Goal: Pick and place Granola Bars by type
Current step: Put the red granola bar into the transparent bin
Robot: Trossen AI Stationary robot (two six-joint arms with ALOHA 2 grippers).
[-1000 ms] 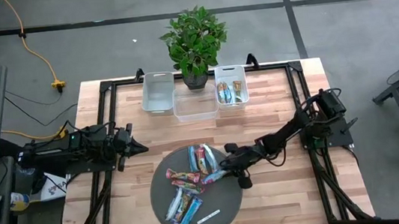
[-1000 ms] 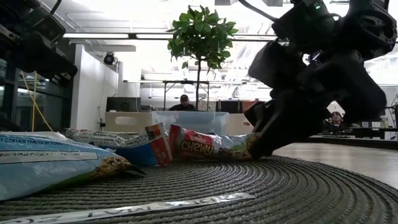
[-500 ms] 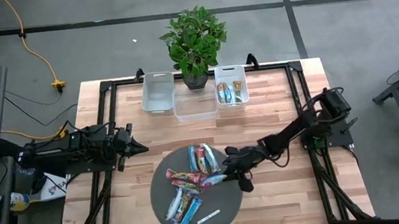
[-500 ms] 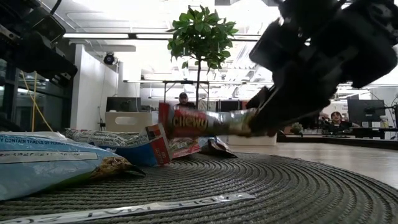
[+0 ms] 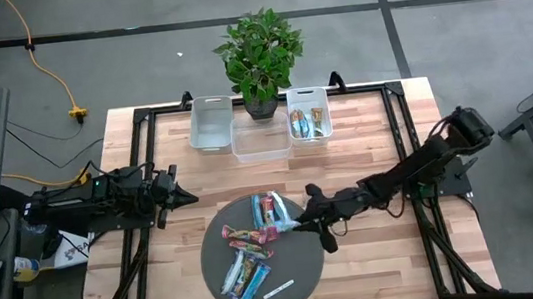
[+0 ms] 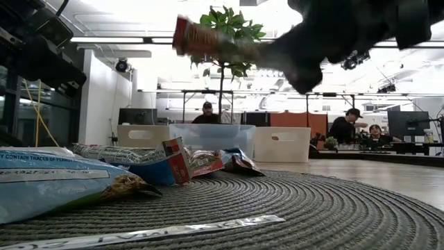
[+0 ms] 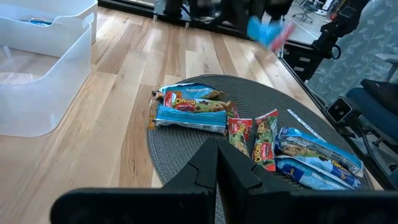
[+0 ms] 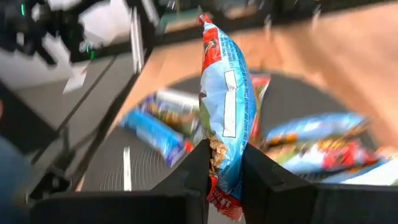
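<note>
Grey concrete floor surrounds the pale wooden bench (image 5: 183, 214), which carries a black metal frame along its edges. At the bench's left side the left gripper (image 5: 179, 195) waits above the wood beside the mat, its two dark fingers (image 7: 211, 171) pressed together to a point with nothing between them. Near the front of the bench lies a round dark grey woven mat (image 5: 305, 266), and on it the remaining granola bars (image 5: 244, 265) lie in a loose heap of shiny light blue and red wrappers, with a thin white strip label (image 5: 279, 290) near the mat's front edge. At the back of the bench stand three clear plastic bins side by side: the left bin (image 5: 210, 123), the middle bin (image 5: 260, 139), and the right bin (image 5: 308, 115) holding a few tan-orange bars. Behind the middle bin stands a leafy green potted plant (image 5: 259, 55). Over the mat's right edge, the right gripper (image 5: 307, 220) is lifted clear of the mat and clamped on a blue-and-red wrapped granola bar (image 8: 222, 112) by one end, so that the bar sticks out from the fingertips over the heap. In the room beyond the bench a few people (image 6: 343, 127) sit at desks.
</note>
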